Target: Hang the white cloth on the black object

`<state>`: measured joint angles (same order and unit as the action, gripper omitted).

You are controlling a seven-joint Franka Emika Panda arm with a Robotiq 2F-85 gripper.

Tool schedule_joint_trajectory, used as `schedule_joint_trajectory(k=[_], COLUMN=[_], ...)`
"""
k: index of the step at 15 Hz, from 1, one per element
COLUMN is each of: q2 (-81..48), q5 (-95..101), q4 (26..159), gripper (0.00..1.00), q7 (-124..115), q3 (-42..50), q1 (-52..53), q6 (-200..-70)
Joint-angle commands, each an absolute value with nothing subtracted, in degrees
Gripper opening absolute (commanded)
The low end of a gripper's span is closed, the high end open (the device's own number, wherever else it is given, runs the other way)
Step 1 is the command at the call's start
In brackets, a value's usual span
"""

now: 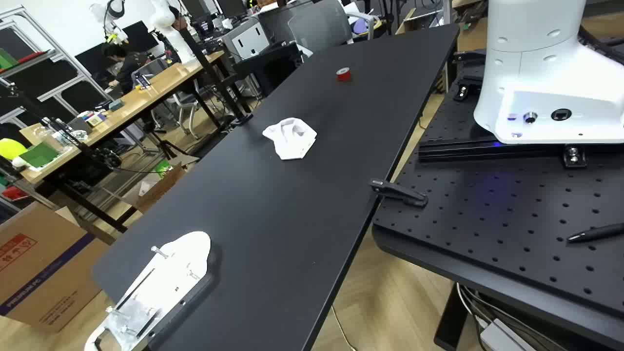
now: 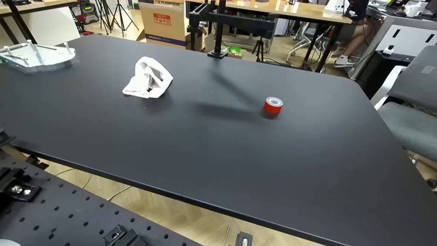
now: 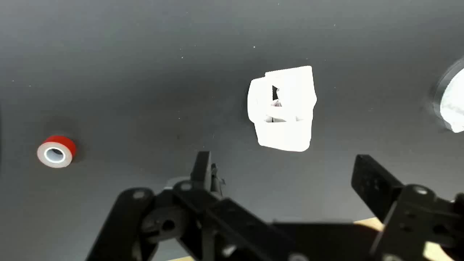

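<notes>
Wrist view gives me my gripper (image 3: 282, 165) with its fingers spread well apart, and beyond their tips the white cloth (image 3: 297, 132) lying crumpled on the black tabletop (image 3: 145, 83), touching neither finger. I can see its folds standing up with hollows between them; in an exterior view one corner shows reddish marks (image 2: 131, 91), too small for me to read. On either side of it, well apart, I have the roll of red tape (image 2: 273, 108) and a white board (image 1: 170, 273) set with silvery pegs. At the tabletop's edge I see the black stand (image 2: 218, 38) with its crossbar (image 2: 242, 24), the cloth resting apart from it. For writing, I look to the carton (image 1: 58, 239) beyond the tabletop: both exterior views show its dark band (image 1: 48, 273) and a red label (image 1: 17, 251) with handling symbols. In an exterior view I can read "PREMIUM PC" along that band, with smaller print below it that I can't make out. Across the carton's upper part, in an exterior view, there is black lettering (image 2: 169, 3) that I take, as best I can tell, for "FLASHFORGE".
</notes>
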<state>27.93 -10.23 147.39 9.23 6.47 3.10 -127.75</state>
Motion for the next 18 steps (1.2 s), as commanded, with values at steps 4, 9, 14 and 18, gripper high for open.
schedule_joint_trajectory(k=[4, 9, 14, 18], q2=[27.89, 27.89, 26.04, 18.13], q5=[-10.53, -10.53, -8.3, -6.67], q4=[147.27, 147.27, 146.63, 144.42], gripper=[1.0, 1.0, 1.0, 1.0], q7=[9.47, 9.48, 6.03, -0.49], q3=[5.92, 5.92, 4.33, 1.18], q1=[2.49, 2.49, 1.05, -0.44], q6=[-127.55, -127.55, -129.09, -134.77])
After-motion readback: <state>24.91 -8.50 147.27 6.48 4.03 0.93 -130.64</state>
